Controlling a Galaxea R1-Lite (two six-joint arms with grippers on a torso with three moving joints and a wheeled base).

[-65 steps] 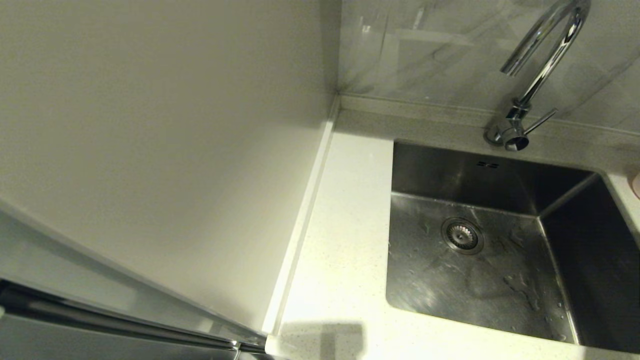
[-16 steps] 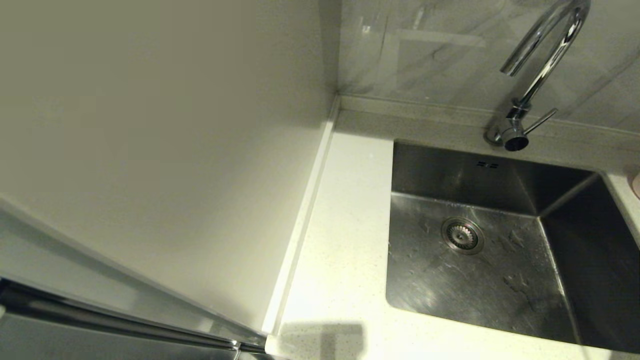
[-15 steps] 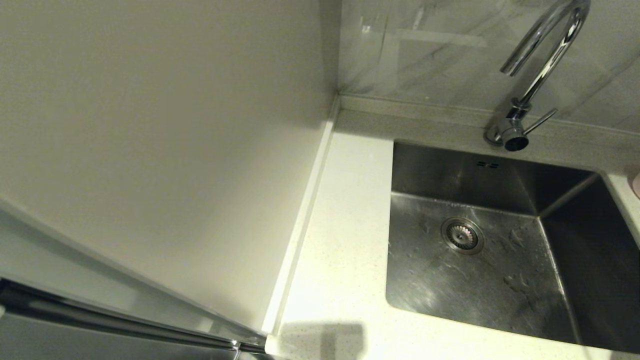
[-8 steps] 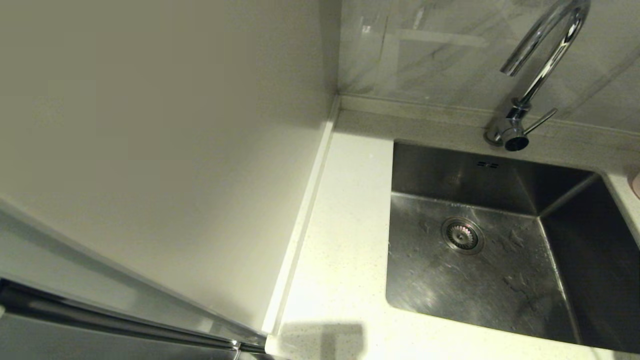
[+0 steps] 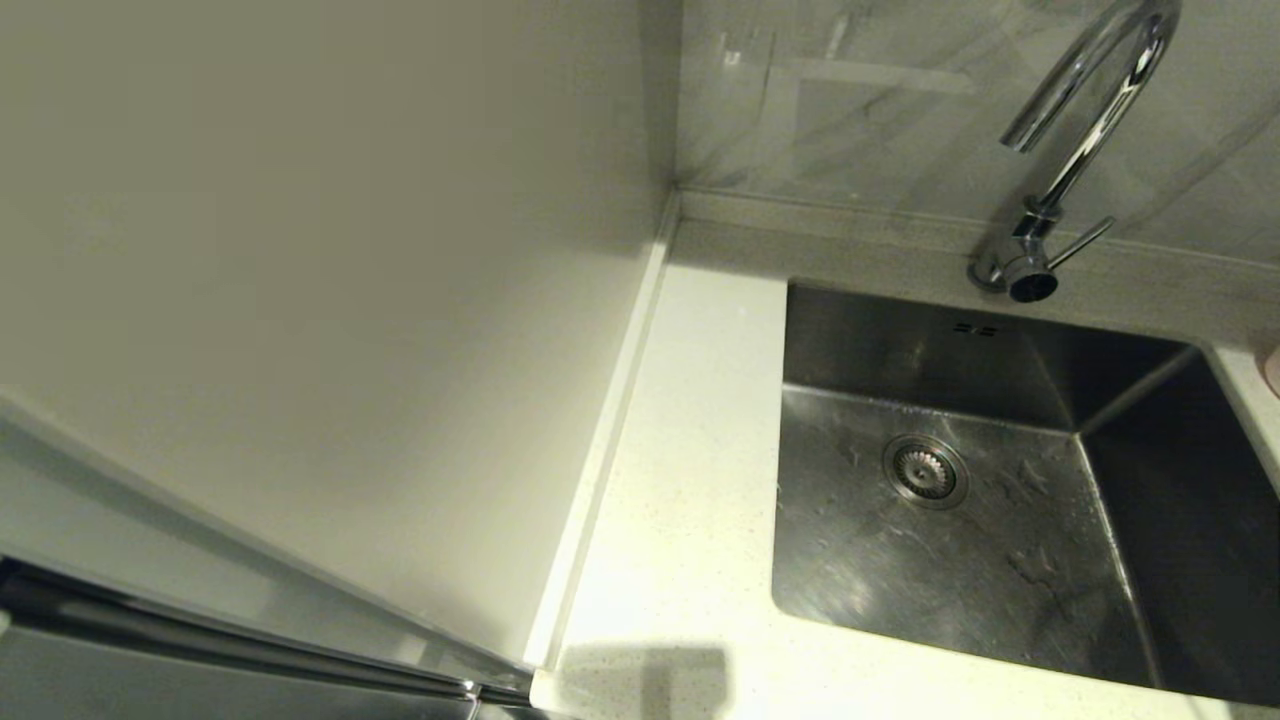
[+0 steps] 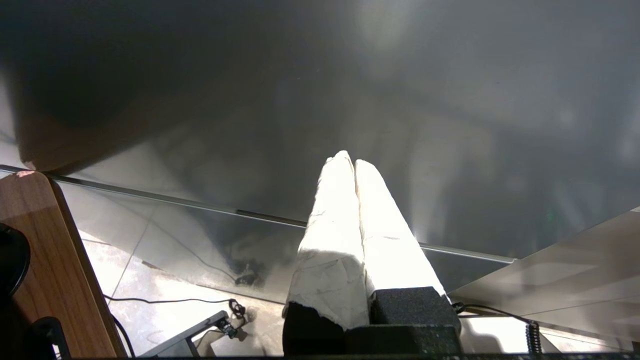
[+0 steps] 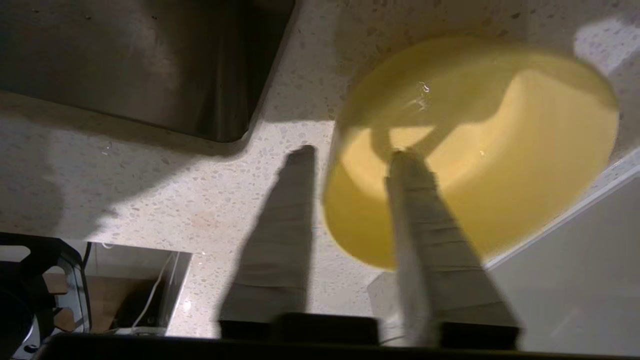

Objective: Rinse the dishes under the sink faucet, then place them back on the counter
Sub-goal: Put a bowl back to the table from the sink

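Dishes were represented in the wrist views by one yellow bowl (image 7: 470, 150), which sat on the speckled counter (image 7: 150, 165) just past a corner of the sink (image 7: 125, 60). Only a pale sliver of another object (image 5: 1272, 368) showed at the head view's right margin; too little was visible to name it.

Counter and sink made up the largest hazard. The bowl rested close to the counter's wall side, where a pale panel (image 7: 575, 270) rose beside it, so a sideways nudge from the arm could probably have pushed it against that panel or skidded it toward the basin.

Next in size came the bowl itself. Its rim lay between the two fingers of the right gripper (image 7: 350, 152), one finger (image 7: 280, 240) outside the wall and the other (image 7: 425, 225) inside the cavity. The jaws stood parted around the rim, and whether either finger pressed on the wall could not be told, so the bowl could not be called held. If the arm lifted away at a slant, the inner finger could likely catch the rim and tip or drag the bowl.

Smaller again were droplets (image 7: 422, 95) glinting inside the bowl; a wet surface would probably make any re-grip slip.

The left gripper (image 6: 354, 162) hung well away from all this, fingers pressed together on nothing, over a dark glossy panel, posing no evident risk.
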